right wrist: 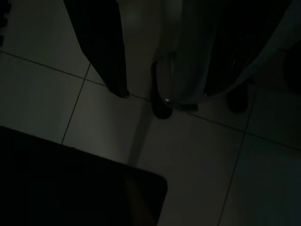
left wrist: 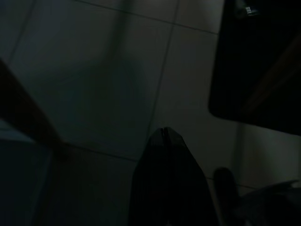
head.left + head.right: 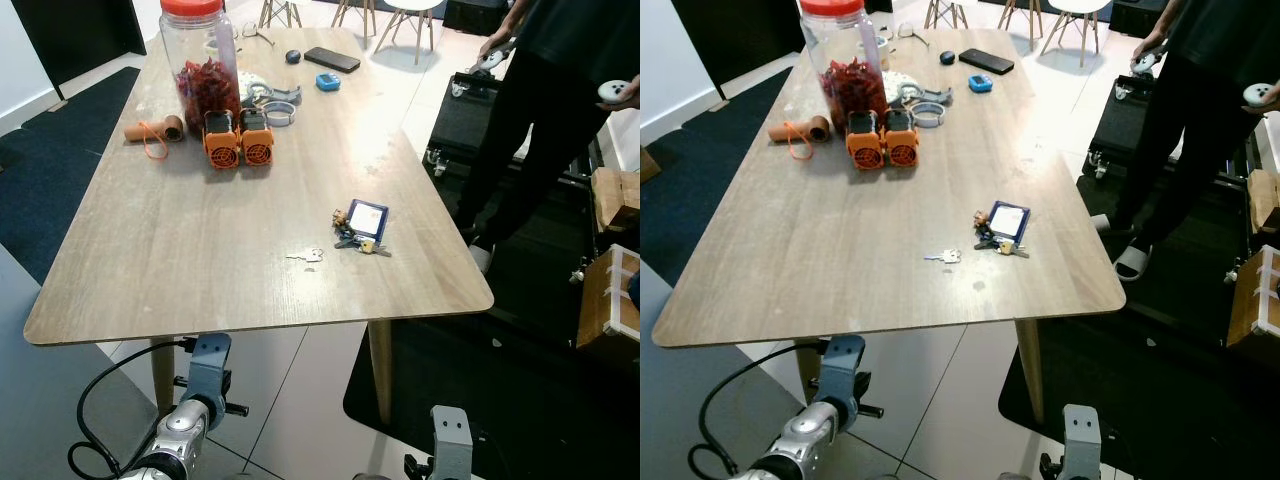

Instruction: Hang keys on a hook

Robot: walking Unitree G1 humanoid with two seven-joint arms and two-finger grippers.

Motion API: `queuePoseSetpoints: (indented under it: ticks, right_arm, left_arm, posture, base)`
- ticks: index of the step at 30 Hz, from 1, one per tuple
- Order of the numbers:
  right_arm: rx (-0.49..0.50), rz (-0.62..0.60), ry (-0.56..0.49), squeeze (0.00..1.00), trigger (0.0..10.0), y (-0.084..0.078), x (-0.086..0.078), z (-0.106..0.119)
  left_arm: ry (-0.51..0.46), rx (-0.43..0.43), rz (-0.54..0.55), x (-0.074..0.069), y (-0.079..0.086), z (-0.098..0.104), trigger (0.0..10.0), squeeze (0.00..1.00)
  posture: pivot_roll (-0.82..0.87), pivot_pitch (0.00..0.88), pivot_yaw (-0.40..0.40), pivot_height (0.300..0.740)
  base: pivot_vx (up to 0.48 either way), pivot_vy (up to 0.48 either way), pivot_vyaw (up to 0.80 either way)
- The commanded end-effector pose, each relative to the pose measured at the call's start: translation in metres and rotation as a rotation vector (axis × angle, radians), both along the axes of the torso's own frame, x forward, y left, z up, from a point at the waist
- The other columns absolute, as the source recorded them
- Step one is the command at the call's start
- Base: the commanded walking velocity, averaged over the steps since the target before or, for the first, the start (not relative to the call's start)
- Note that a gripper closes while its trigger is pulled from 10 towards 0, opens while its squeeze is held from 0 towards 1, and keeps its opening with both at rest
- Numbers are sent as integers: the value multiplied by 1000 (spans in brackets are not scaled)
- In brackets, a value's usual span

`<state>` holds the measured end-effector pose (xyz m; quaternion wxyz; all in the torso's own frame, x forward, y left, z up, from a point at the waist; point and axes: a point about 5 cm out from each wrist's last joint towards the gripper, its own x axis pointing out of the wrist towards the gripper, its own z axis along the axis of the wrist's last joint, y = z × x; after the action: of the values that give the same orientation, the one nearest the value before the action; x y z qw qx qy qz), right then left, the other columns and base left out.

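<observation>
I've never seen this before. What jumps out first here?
A long wooden table dominates. At its far end stands a tall clear jar with a red lid beside two orange gadgets. Nearer, a bunch of keys lies by the right edge, where a person in black stands.

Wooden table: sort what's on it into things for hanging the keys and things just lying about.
For the job:
- bunch of keys with blue square tag
- small loose silver key

Lying about:
- clear jar with red lid
- two orange fans
- black phone
- brown tube

No hook shows.
</observation>
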<state>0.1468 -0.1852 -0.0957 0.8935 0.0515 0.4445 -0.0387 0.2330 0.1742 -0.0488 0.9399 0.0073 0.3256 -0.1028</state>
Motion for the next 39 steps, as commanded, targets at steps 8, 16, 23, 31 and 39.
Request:
queuePoseSetpoints:
  ticks: [8, 16, 23, 31, 39]
  right_arm:
    - [-12, -21, 20, 0, 10000, -8, -7, -2]
    - [-17, -7, 20, 0, 10000, -9, -7, -2]
    - [-16, -2, 20, 0, 10000, -7, -8, -2]
    - [-12, 5, 17, 0, 10000, -5, -6, -1]
    - [-13, 5, 15, 0, 10000, -6, -5, -1]
  left_arm:
    - [-103, -46, -300, -4, 33, 19, 10000, 0]
    - [-88, -43, -735, -32, 87, 46, 10000, 0]
    - [-170, -142, -886, -32, 114, 89, 10000, 0]
    - [-175, -127, -991, -33, 131, 120, 10000, 0]
    - [-357, -186, -984, -15, 120, 158, 10000, 0]
  posture:
    - [39, 68, -7, 740]
    - [47, 72, -12, 740]
    - [52, 72, -12, 740]
    - [59, 77, -15, 740]
    - [59, 79, -13, 740]
  base:
    - [0, 0, 0]
    - [0, 0, 0]
    - [0, 0, 0]
    - [0, 0, 0]
    - [0, 0, 0]
